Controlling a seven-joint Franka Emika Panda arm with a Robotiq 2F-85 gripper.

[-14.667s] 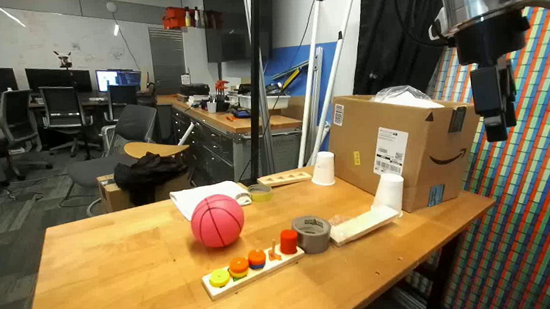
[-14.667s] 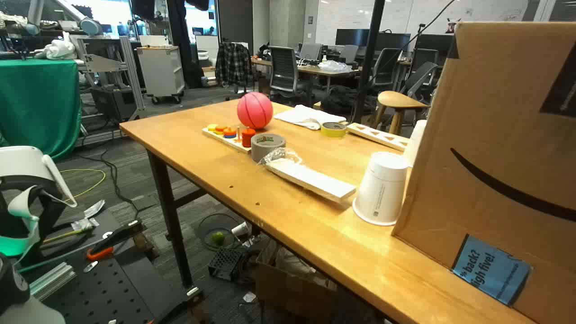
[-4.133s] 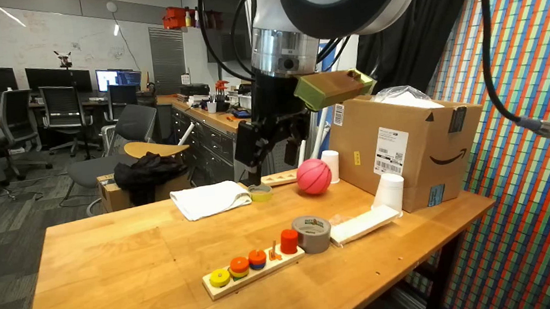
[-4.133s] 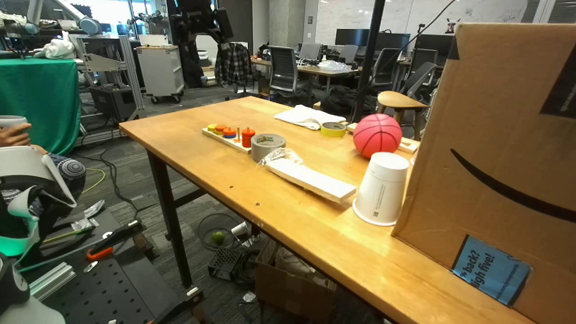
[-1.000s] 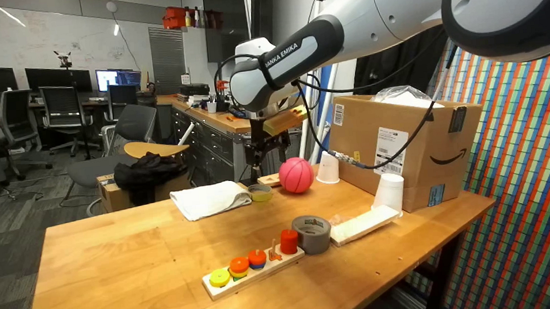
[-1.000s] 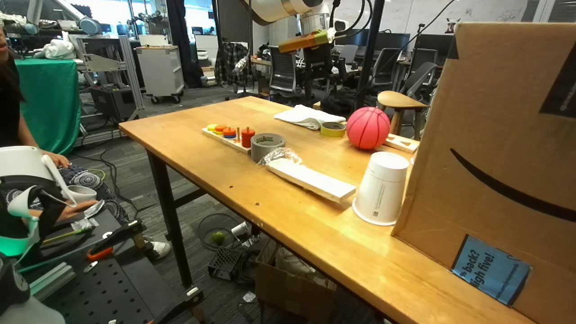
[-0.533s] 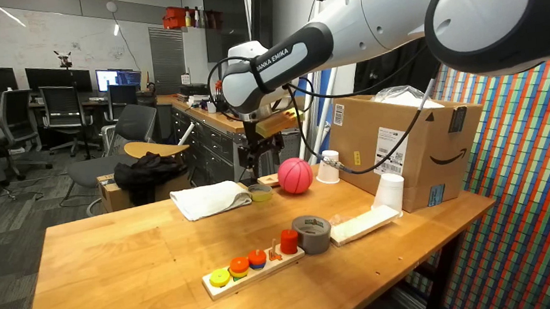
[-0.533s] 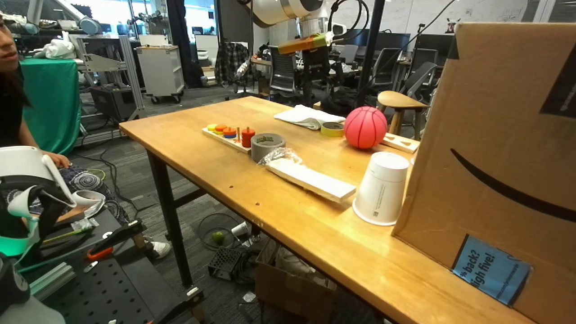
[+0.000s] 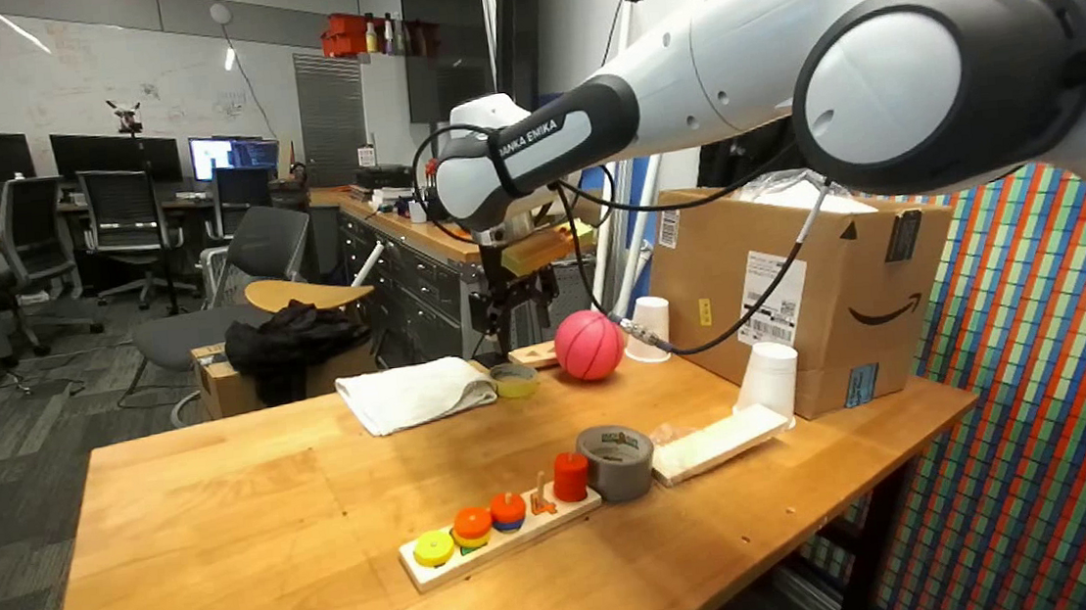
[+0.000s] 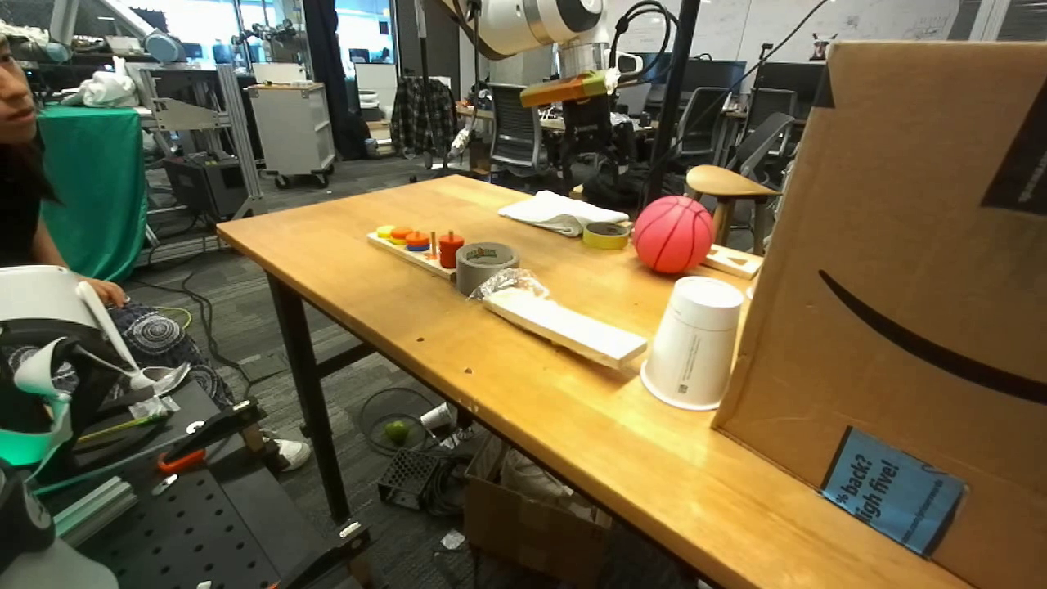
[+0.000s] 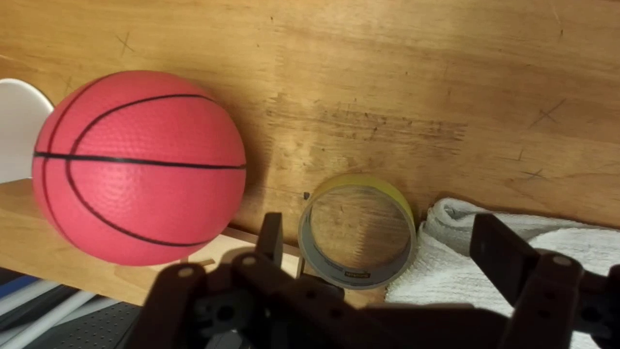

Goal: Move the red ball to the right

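The red ball (image 9: 590,345) is a pinkish-red mini basketball with black lines. It rests at the table's far side beside a white cup, and shows in both exterior views (image 10: 673,234). In the wrist view the ball (image 11: 140,167) is on the left, outside the jaws. My gripper (image 9: 522,322) is open and empty, above the table, to the left of the ball in this exterior view. In the wrist view the fingers (image 11: 380,230) are wide apart, with the yellow tape roll (image 11: 358,276) showing below between them. The right finger overlaps the white towel in view.
A white towel (image 9: 418,394) lies left of the tape roll. A slatted wooden piece (image 10: 730,262) lies by the ball. White cups (image 9: 648,328) (image 10: 694,343) stand near a big cardboard box (image 9: 798,293). Grey tape (image 9: 616,463), a ring toy (image 9: 501,537) and a white board (image 9: 720,444) are nearer.
Since 14.7 s ago the ball has gone from beside the ring toy to the white cup by the box. Lately it rolled slightly back, then slightly toward the cup. The arm swung in over the table.
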